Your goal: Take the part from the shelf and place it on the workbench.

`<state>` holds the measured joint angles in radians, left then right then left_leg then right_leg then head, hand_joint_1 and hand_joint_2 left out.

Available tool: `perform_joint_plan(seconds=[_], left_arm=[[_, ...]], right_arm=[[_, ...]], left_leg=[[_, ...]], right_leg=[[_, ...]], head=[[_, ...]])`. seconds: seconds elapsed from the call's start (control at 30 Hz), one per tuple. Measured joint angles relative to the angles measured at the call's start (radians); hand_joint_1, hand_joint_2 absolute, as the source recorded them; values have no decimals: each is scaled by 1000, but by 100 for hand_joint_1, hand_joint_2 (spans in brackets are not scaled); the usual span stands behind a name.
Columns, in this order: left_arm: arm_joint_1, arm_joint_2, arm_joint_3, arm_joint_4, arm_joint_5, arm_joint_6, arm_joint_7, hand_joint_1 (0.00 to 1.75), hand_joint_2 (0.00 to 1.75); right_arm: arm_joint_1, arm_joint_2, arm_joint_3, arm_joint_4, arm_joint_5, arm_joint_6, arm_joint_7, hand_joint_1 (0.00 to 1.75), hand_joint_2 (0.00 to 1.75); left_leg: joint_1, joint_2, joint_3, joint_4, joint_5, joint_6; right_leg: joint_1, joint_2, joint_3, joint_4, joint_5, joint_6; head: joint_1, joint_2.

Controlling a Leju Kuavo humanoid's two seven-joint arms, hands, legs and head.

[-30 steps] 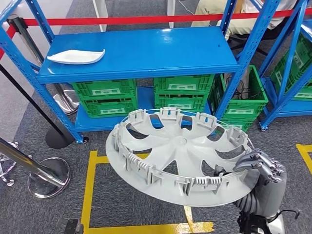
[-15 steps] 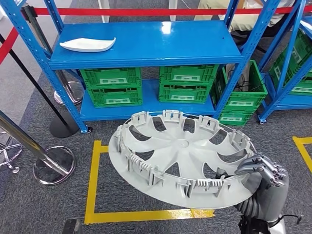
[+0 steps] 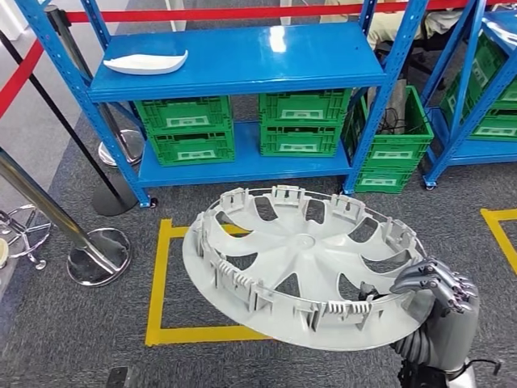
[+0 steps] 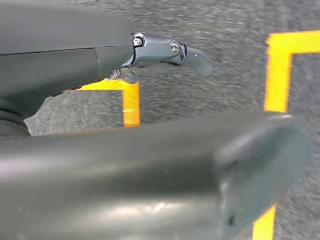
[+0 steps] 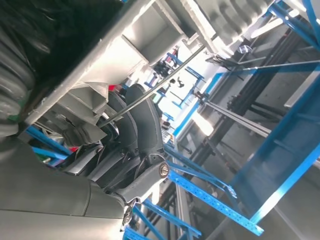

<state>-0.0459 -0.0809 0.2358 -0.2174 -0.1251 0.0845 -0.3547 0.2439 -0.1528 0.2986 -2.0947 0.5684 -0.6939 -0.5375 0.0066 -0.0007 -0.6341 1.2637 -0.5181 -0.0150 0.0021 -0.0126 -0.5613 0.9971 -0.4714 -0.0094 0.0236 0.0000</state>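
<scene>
At far left of the head view we see chrome stanchion bases [image 3: 98,255] standing on the grey carpet, with a red barrier tape [image 3: 21,71] running above them. A yellow floor marking [image 3: 160,291] outlines a rectangle on the carpet. Behind it stands the blue shelf [image 3: 244,58]; a white curved part [image 3: 145,61] lies on the left end of its top level, and green crates [image 3: 186,129] fill the lower level. More green crates [image 3: 390,145] sit on the floor at the shelf's right post.

The task part, a grey wheel cover [image 3: 301,263], is off the shelf and held in the air over the floor marking, ribbed inner side up, tilted slightly.

Our right hand [image 3: 436,287] grips the wheel cover at its right rim, fingers curled over the edge.

In the left wrist view, our left hand [image 4: 158,165] hangs above the carpet with its fingers [image 4: 170,50] extended and apart, holding nothing.
</scene>
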Motion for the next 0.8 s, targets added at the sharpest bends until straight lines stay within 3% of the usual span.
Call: perform_joint_plan(seconds=[0.03,0.1,0.17,0.23,0.27,0.3,0.37,0.4,0.43,0.47,0.5,0.53,0.6,0.63,0.67,0.73,0.77,0.8], left_arm=[[-1,0,1,0,0,1,-1,0,0],[-3,1,2,0,0,3,-3,0,0],[-5,2,3,0,0,3,-4,0,0],[-5,-1,4,1,1,4,-5,0,0],[-5,-2,6,1,2,5,-4,0,0],[-5,-4,9,2,4,6,-4,0,0],[-5,-6,16,2,7,8,-4,0,0],[-5,-8,18,2,8,8,-4,0,0],[-5,-9,20,2,8,8,-4,0,0],[-5,-11,20,2,8,8,-4,0,0],[-5,-12,21,2,6,9,-4,0,0],[-5,-14,21,2,5,9,-3,0,0],[-5,-14,21,2,1,10,-5,0,0],[-6,-14,21,2,0,9,-8,0,0],[-5,-12,22,2,-2,7,-12,0,0],[-3,-8,23,2,-3,4,-21,0,0],[-2,-5,24,2,-4,2,-25,0,0],[-1,-3,25,2,-5,1,-30,0,0]], right_arm=[[2,0,-1,0,0,0,-1,175,175],[5,1,-2,-1,-2,0,-2,175,175],[5,1,-5,-2,-3,0,-4,175,175],[6,1,-8,-2,-6,0,-4,175,175],[6,1,-10,-2,-10,0,-4,175,175],[6,1,-14,-2,-15,2,-3,175,175],[4,1,-20,-1,-25,9,0,175,175],[3,1,-22,0,-29,13,0,175,175],[1,1,-23,2,-32,18,1,175,175],[-1,1,-23,3,-34,23,1,175,175],[-4,1,-23,6,-36,28,2,175,175],[-8,1,-23,7,-37,35,3,175,175],[-20,4,-23,11,-37,47,6,175,175],[-26,6,-22,14,-38,51,7,175,175],[-31,8,-22,17,-38,57,9,175,175],[-37,11,-22,25,-38,67,11,175,175],[-40,13,-22,30,-38,74,13,175,175],[-42,14,-22,34,-38,81,16,175,175]], left_leg=[[-1,-1,53,-65,9,6],[-5,-1,149,-209,-15,19],[-12,-2,177,-274,-31,30],[-11,2,158,-282,-7,44],[-9,4,145,-286,7,51],[-8,7,129,-288,22,57],[-9,8,94,-287,50,62],[-9,9,75,-285,65,61],[-9,9,55,-283,80,60],[-8,9,34,-280,94,57],[-7,9,14,-275,108,53],[-7,9,-4,-270,120,48],[-9,8,-28,-259,139,37],[-10,8,-32,-256,147,30],[-10,7,-34,-256,155,24],[-5,7,-37,-255,158,11],[-3,7,-41,-241,134,5],[-1,6,-50,-206,91,0]], right_leg=[[0,0,-19,10,7,3],[1,-1,-43,25,21,11],[-1,-4,-55,26,41,24],[-5,-1,-67,29,38,36],[-6,3,-78,47,9,41],[-8,6,-92,82,-37,45],[-11,9,-121,199,-136,52],[-12,9,-126,256,-156,54],[-13,9,-120,294,-149,57],[-14,9,-100,299,-118,59],[-15,9,-62,271,-82,61],[-17,9,-8,210,-61,63],[-17,10,107,52,-83,58],[-15,11,140,-1,-106,51],[-12,11,152,-28,-119,42],[-10,7,139,-29,-109,22],[-11,5,131,-28,-100,13],[-12,3,122,-29,-89,6]], head=[[0,0],[1,0],[2,0],[0,0],[1,0],[2,0],[5,0],[5,0],[5,0],[5,0],[5,0],[5,0],[5,0],[5,0],[5,0],[5,0],[4,0],[3,0]])
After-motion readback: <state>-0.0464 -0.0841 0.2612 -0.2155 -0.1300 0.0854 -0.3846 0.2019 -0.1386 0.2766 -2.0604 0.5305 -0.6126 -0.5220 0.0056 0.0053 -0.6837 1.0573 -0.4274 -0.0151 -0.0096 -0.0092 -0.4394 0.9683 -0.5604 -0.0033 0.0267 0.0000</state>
